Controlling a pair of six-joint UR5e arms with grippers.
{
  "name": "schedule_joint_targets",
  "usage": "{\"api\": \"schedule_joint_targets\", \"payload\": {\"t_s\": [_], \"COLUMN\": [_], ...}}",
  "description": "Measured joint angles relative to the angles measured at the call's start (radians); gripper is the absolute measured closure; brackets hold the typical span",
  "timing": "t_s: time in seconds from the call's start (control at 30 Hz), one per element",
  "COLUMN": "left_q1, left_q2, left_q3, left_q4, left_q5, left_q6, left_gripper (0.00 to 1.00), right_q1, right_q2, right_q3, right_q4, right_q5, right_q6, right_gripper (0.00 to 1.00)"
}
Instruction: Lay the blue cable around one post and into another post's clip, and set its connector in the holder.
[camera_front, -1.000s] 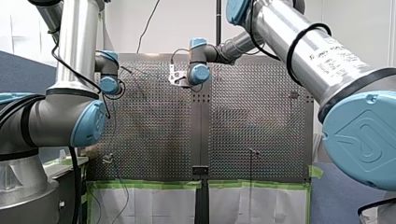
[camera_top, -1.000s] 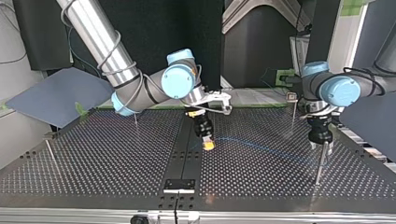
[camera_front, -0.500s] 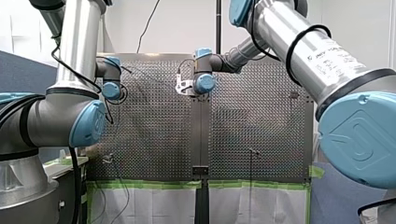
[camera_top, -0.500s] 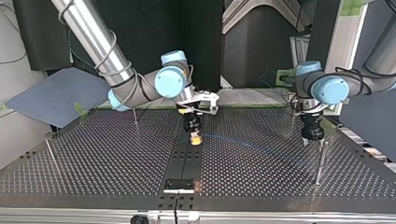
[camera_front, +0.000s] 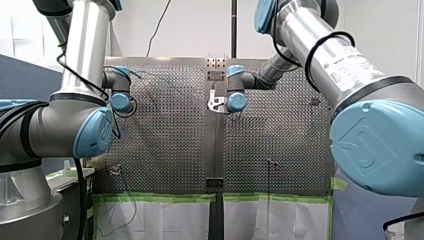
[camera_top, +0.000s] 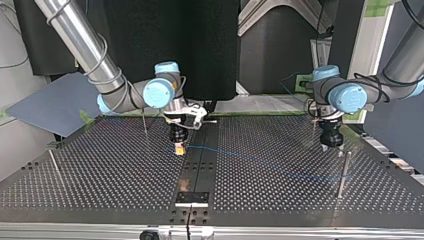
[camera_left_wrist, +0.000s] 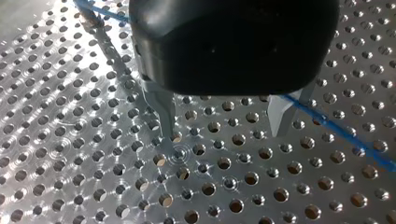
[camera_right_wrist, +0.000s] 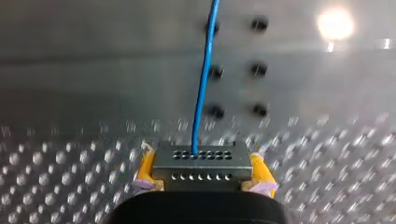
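Front view: my left arm (camera_front: 80, 75) comes in at the view's left and my right arm (camera_front: 320, 55) at its right. Both reach out over the perforated table (camera_front: 165, 140), and the right arm's wrist hangs over the far end of the smooth centre strip (camera_front: 215, 150). Neither gripper's fingers can be made out from this side. Top view: the right gripper (camera_top: 178, 146) points down at the table just beside the strip, on the view's left of it, with yellow showing at its tip. From it the blue cable (camera_top: 260, 157) runs low across the holes toward the view's right, fading near the tall post (camera_top: 342, 172). The left gripper (camera_top: 330, 145) hangs just above the table, close behind that post and apart from it. Left wrist view: the left gripper's two metal fingers (camera_left_wrist: 163, 112) stand spread wide over bare perforated plate with nothing between them. The cable passes outside one finger, and I cannot tell whether it touches it. Right wrist view: the right gripper's yellow pads (camera_right_wrist: 145, 169) are clamped on either side of a grey connector (camera_right_wrist: 201, 160) with rows of small holes. The cable leaves the connector's face and runs straight ahead over the strip.
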Motion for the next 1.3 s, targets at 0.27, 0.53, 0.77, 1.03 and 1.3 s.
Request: {"api": "schedule_joint_targets", "payload": {"t_s": [0.27, 0.53, 0.77, 1.03, 1.3], "left_q1": [-0.001, -0.003, -0.009, -0.015, -0.016], "left_q2": [0.000, 0.000, 0.000, 0.000, 0.000], "left_q3": [0.000, 0.000, 0.000, 0.000, 0.000], "left_q4": [0.002, 0.002, 0.001, 0.002, 0.001], "left_q5": [0.000, 0.000, 0.000, -0.001, -0.003], "left_q6": [0.014, 0.016, 0.016, 0.022, 0.023], "left_gripper": [0.00, 0.00, 0.00, 0.00, 0.00], "right_q1": [-0.067, -0.142, -0.201, -0.272, -0.348], "right_q2": [0.000, 0.003, 0.041, 0.111, 0.121], "right_q3": [0.067, 0.142, 0.201, 0.271, 0.348], "right_q4": [-0.067, -0.142, -0.201, -0.272, -0.348], "right_q5": [-0.027, -0.049, -0.037, -0.008, 0.063], "right_q6": [0.015, 0.026, 0.030, 0.040, 0.011], "right_gripper": [1.00, 1.00, 1.00, 1.00, 1.00]}}
